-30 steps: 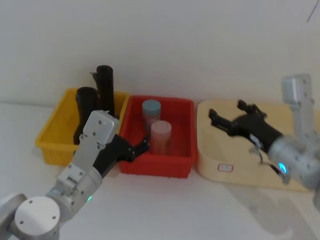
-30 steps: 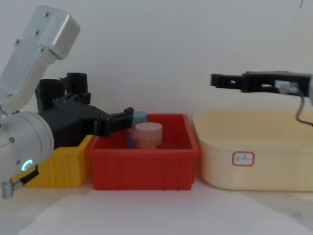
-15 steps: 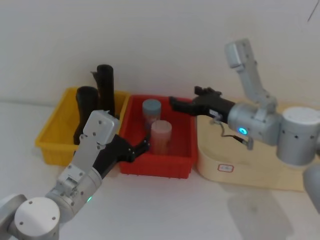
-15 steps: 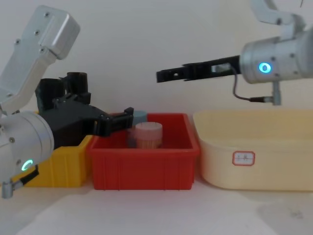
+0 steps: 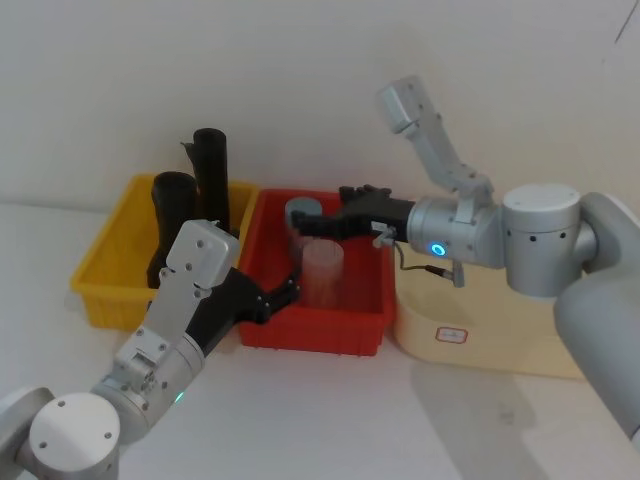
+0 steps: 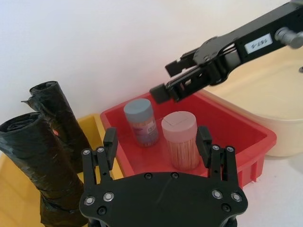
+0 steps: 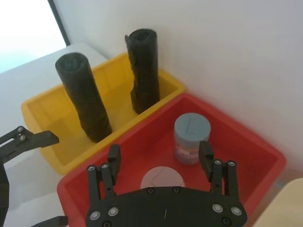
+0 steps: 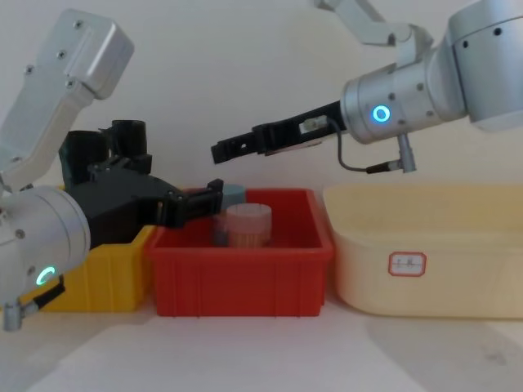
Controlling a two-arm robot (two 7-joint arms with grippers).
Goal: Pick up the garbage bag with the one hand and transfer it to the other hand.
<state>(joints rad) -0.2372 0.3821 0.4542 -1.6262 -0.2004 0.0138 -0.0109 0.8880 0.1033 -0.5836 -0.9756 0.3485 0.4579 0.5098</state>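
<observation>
Over on the left, in the yellow bin [image 5: 105,262], the garbage bag [image 5: 170,222] stands on end at the near side, with a slimmer, taller roll [image 5: 211,175] just behind it. Nothing is holding it yet. My left gripper [image 6: 156,141] hangs with its fingers spread wide at the near left corner of the red bin [image 5: 330,335], aimed at the pink jar [image 5: 322,270] rather than at the bag. The right gripper [image 7: 160,158], fingers also apart and empty, reaches in over the red bin above the blue jar [image 5: 302,215].

My worry is crowding. Both claws point into the same space, so a careless swing of the left arm toward the bag could clip the right fingers or tip a jar. I could also close on the wrong roll, since the two stand near each other. The bag looks loosely wound, so a shallow pinch may crush or slip.

From the head view my own left arm covers the bag's lower part, and from the chest the left claw blocks most of both rolls.
</observation>
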